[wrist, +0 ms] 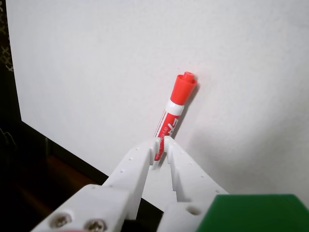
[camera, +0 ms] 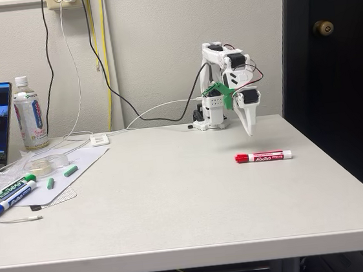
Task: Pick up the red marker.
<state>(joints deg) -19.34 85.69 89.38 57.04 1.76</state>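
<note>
Marker [camera: 263, 156] lies flat on the tabletop [camera: 175, 201], cap left in the fixed view, just below and in front of the raised end effector [camera: 249, 131], whose fingers sit nearly together, holding nothing.

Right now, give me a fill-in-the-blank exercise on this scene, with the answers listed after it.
1. The red marker lies flat on the ____.
2. In the fixed view the marker's cap points to the ____.
3. In the fixed view the gripper hangs ____ the marker, not touching it.
4. At the table's left edge, beside the green-capped marker, lies a marker with a ____ cap.

Missing words: table; left; above; blue
</note>
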